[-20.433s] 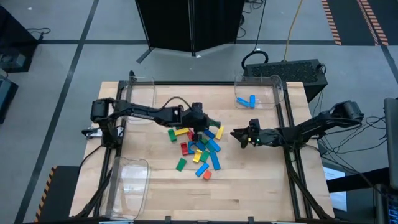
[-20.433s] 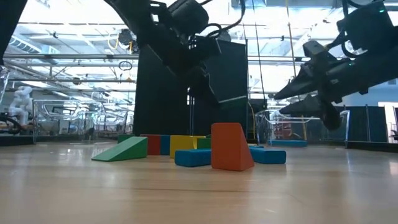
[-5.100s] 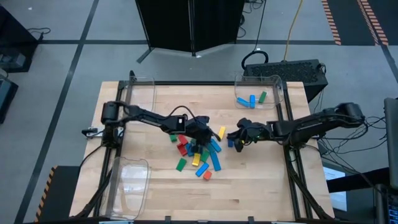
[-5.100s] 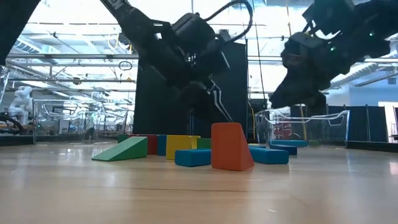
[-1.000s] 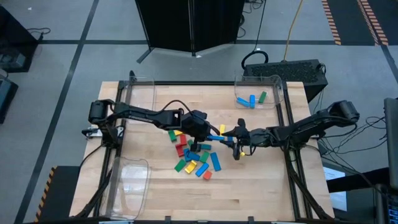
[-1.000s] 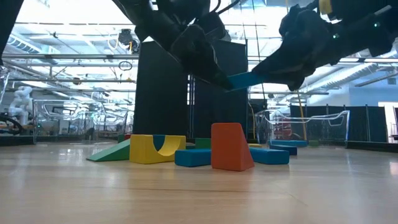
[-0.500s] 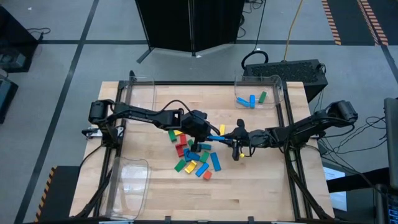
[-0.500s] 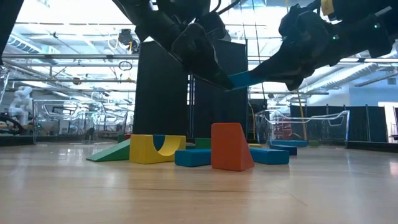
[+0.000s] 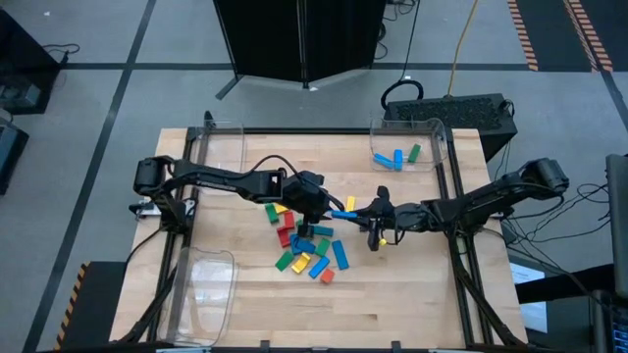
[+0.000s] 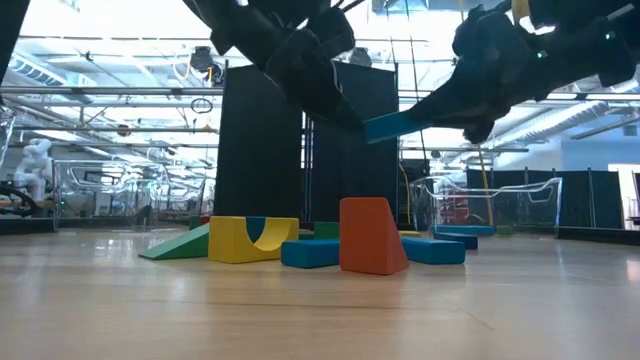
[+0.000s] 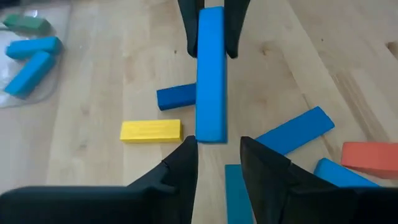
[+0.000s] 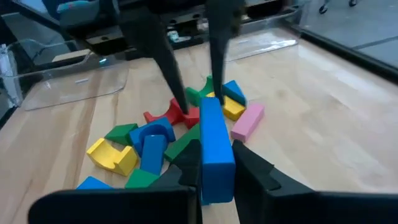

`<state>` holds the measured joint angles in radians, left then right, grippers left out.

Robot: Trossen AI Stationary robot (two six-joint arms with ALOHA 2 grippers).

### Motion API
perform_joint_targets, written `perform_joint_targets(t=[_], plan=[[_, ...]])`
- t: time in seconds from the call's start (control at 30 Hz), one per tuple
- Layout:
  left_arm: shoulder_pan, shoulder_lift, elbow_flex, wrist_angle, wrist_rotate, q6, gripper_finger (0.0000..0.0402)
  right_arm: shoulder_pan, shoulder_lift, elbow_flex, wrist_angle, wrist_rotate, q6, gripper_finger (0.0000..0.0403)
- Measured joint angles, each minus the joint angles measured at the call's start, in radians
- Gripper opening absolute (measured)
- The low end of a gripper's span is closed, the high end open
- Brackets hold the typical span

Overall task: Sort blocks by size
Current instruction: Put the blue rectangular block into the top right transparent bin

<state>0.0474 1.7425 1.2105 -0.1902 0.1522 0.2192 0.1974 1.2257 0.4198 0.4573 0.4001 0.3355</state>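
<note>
**Long blue block passes from left tool to right tool above the bench**

Since half a second ago, the left tool [image 9: 321, 203] has loosened and drawn back a little from the long blue block [image 9: 342, 213], so the block's near end now sits just clear of its parted fingers [image 11: 186, 163] in the left wrist view. One second ago the right tool stood wide; now the right tool [image 9: 365, 216] is clenched on the block's far end, as the right wrist view shows, with a dark finger on each long side.

Held in the air above the bench [image 9: 412, 294], the block spans the gap between the two tools. Its long axis runs straight along the line from one tool to the other. Below and toward the left tool lies the loose pile of blocks [image 9: 306, 245] in blue, green, yellow, red and orange.

Judging by the grip, the right arm now carries the block alone, and the left tool must back away along the block's length to clear it. Beyond the right tool, toward the far bench corner, a clear bin [image 9: 407, 147] already holds two blue blocks and a green one, a likely destination.
</note>
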Motion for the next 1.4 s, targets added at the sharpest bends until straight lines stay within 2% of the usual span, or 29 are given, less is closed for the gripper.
perform_joint_targets(t=[0.27,0.53,0.73,0.97,1.1,1.4], plan=[[0.004,-0.158,-0.127,0.021,-0.007,-0.020,0.0121,-0.071,-0.201,-0.001,-0.276,0.119,-0.002,0.0043],[0.004,-0.284,-0.332,0.126,-0.057,-0.107,0.0122,-0.248,-0.372,0.020,-0.499,0.157,-0.040,0.0044],[0.004,-0.318,-0.427,0.145,-0.089,-0.169,0.0122,-0.385,-0.398,0.113,-0.636,0.155,-0.109,0.0046],[0.005,-0.312,-0.453,0.164,-0.092,-0.187,0.0122,-0.557,-0.367,0.163,-0.752,0.148,-0.231,0.0048],[0.005,-0.313,-0.453,0.168,-0.104,-0.187,0.0122,-0.674,-0.326,0.163,-0.778,0.089,-0.250,0.0048],[0.002,-0.313,-0.453,0.178,-0.104,-0.188,0.0122,-0.908,-0.227,0.164,-0.720,-0.207,-0.252,0.0049]])
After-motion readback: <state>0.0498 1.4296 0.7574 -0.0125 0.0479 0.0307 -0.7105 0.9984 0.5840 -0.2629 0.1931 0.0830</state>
